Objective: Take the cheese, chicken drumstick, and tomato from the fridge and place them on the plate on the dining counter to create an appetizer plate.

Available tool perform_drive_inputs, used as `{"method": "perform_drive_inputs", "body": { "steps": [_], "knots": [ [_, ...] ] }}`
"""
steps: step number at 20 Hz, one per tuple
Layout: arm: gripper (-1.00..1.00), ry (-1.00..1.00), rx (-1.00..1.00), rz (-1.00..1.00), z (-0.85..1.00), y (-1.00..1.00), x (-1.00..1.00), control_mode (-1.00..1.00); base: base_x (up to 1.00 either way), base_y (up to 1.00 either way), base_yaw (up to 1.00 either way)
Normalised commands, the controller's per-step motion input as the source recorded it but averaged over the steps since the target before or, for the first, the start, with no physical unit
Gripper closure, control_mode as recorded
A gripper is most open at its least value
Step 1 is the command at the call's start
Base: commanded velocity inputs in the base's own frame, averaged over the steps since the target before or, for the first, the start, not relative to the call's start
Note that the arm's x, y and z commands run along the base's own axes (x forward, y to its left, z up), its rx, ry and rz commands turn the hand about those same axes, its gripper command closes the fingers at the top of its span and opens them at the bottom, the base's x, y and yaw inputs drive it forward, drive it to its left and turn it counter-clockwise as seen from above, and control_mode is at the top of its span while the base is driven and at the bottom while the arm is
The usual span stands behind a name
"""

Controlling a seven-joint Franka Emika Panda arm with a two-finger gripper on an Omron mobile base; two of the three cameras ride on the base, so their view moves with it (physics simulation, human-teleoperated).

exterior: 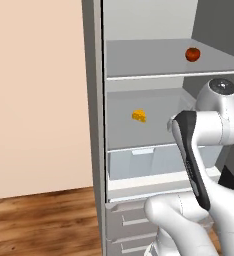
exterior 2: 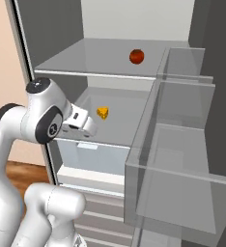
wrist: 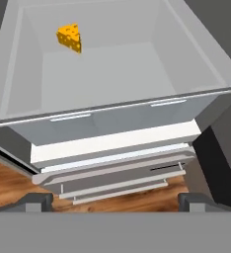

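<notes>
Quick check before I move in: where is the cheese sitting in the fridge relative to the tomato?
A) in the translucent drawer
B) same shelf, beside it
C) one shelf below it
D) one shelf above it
C: the cheese lies on the shelf under the one holding the tomato, above the drawer.

Matt grey fridge (exterior: 95, 100), translucent plastic-looking drawer (exterior: 154, 162), glossy red tomato (exterior: 192, 54), pitted yellow cheese (wrist: 69, 37), wood-grain floor (exterior: 39, 220), smooth white arm (exterior: 189, 220).

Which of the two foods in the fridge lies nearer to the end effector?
The cheese: the yellow wedge on the lower shelf, level with the end effector. The red tomato sits one shelf higher.
</notes>
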Motion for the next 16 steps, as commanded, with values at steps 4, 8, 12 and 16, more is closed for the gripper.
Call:
{"method": "perform_drive_inputs", "body": {
  "steps": [4,8,12,16],
  "knots": [
    [-1.0,0.0,0.0,0.11,-0.46,0.05,0.34,-1.0,0.0,0.0,0.0],
    [-1.0,-0.01,0.0,0.1,-0.18,0.15,0.39,-1.0,0.0,0.0,0.0],
    [-1.0,0.0,0.0,0.07,-0.02,0.18,0.39,-1.0,0.0,0.0,0.0],
    [-1.0,0.0,0.0,0.07,-0.07,0.23,0.61,-1.0,0.0,0.0,0.0]
  ]
}}
